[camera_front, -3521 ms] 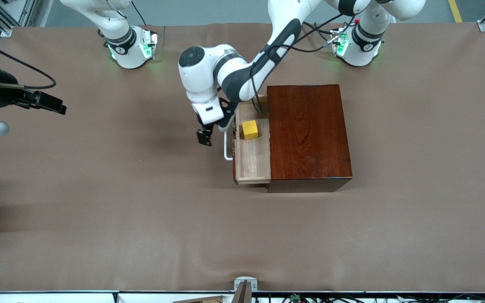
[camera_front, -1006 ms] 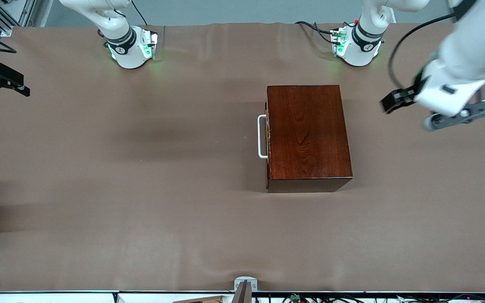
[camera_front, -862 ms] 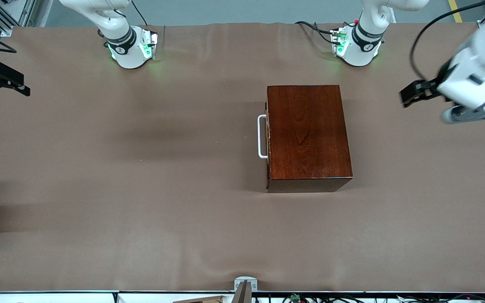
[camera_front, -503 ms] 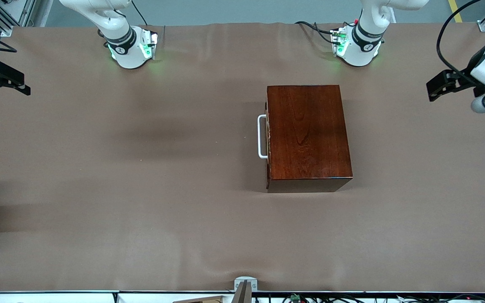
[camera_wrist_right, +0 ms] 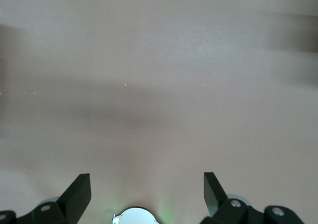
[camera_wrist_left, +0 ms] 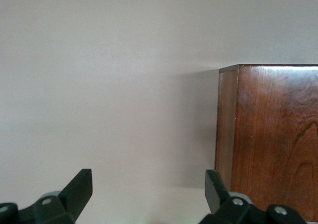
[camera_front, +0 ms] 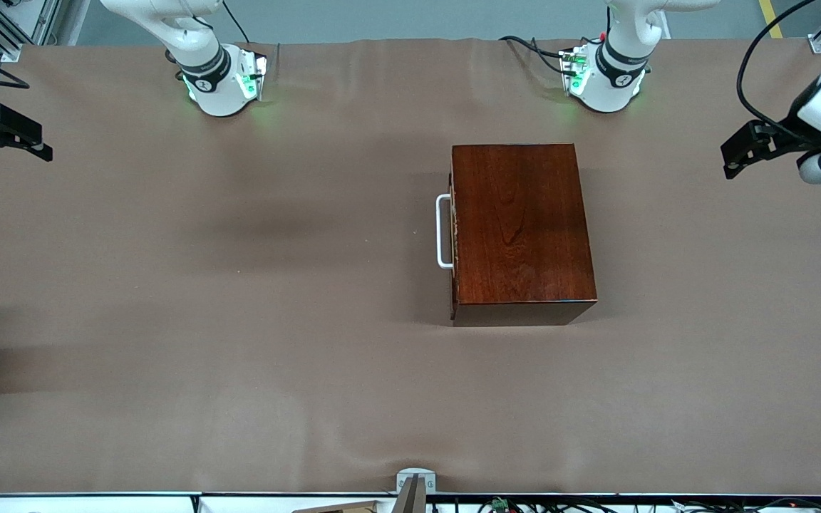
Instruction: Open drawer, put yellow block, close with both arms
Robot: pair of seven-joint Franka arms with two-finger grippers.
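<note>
The dark mahogany box point(camera_front: 521, 228) stands mid-table with the drawer pushed fully in; only its white bar handle point(camera_front: 443, 231) sticks out toward the right arm's end. The yellow block is out of view. My left gripper point(camera_front: 737, 151) is open and empty, up over the table's edge at the left arm's end, well clear of the box. In the left wrist view the gripper point(camera_wrist_left: 149, 194) is open, with a corner of the box point(camera_wrist_left: 273, 139) ahead of it. My right gripper point(camera_front: 29, 139) is open and empty over the table edge at the right arm's end point(camera_wrist_right: 147, 194).
The brown table cover point(camera_front: 239, 320) spreads wide around the box. The two arm bases point(camera_front: 221, 78) point(camera_front: 606, 75) glow green along the table edge farthest from the front camera. A camera mount point(camera_front: 414, 484) sits at the nearest edge.
The drawer, open earlier with the yellow block inside, is now shut. My left arm has swung from the handle out to its own end of the table. The right arm has barely moved.
</note>
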